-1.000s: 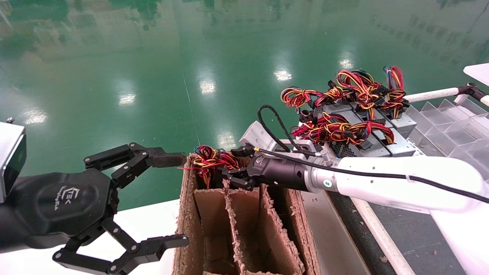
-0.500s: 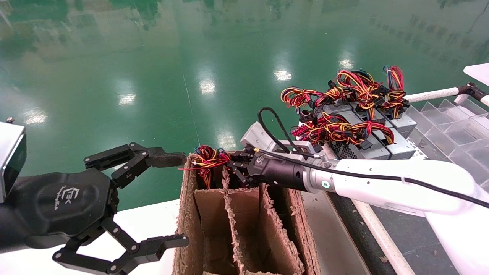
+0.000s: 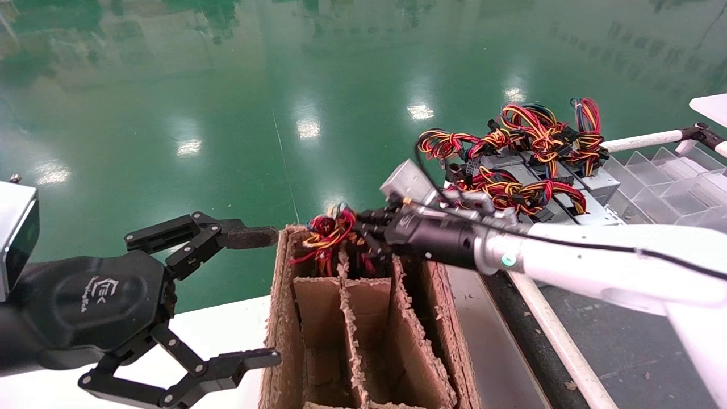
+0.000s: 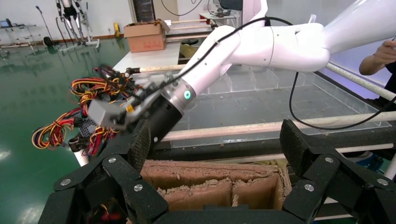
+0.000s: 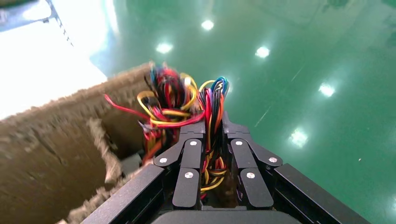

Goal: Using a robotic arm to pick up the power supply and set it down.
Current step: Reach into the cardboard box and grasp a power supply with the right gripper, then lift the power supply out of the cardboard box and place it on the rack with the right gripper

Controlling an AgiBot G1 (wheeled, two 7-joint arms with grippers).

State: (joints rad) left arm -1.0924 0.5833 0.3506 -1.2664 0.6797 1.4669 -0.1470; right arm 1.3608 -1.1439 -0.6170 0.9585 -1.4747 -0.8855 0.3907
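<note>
Beyond the white table edge, glossy green floor fills the far field. Divided cardboard box, ragged-edged, stands centre. Right of it, a stack of spare power supplies, wires tangled on top. Right robotic arm reaches across to the box's far compartments. Right gripper: fingers pressed on the wire bundle of the power supply; metal body hidden down in the compartment, only wires and plugs show above the rim. Left gripper parked beside the box's left wall, fingers spread wide, nothing between them.

Judgement: grasp made, and on wires only, so the lift looks barely begun. Left: clear the dividers, carry, set down.
</note>
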